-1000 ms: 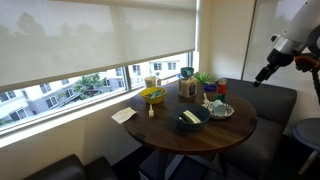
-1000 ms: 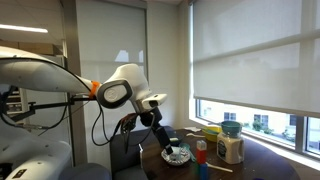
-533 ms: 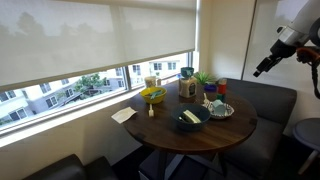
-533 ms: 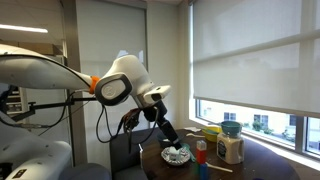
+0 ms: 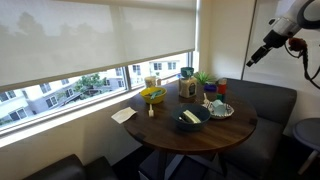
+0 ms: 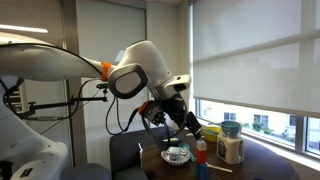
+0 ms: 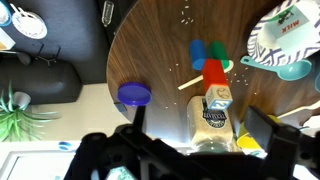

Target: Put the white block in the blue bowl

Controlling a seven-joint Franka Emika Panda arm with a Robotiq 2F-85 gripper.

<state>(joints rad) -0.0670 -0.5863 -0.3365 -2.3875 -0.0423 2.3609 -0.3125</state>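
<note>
Daylight comes through the window (image 5: pixel 95 88) and glows softly through the shade (image 5: pixel 90 40). In both exterior views the room away from the glass is dimmer. Both are soft, with little fine detail. In the wrist view the table (image 7: pixel 160 60) carries small white specks, straight lines bend near the edges, and the pincer (image 7: pixel 200 140) is dark and out of focus.

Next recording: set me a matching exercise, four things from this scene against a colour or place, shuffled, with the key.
1. window-side bowl
2. front bowl
3. paper sheet
4. pincer

A. white
B. dark blue
C. high in the air
D. yellow

Pairs: 1-D, 2-B, 3-A, 4-C
</note>
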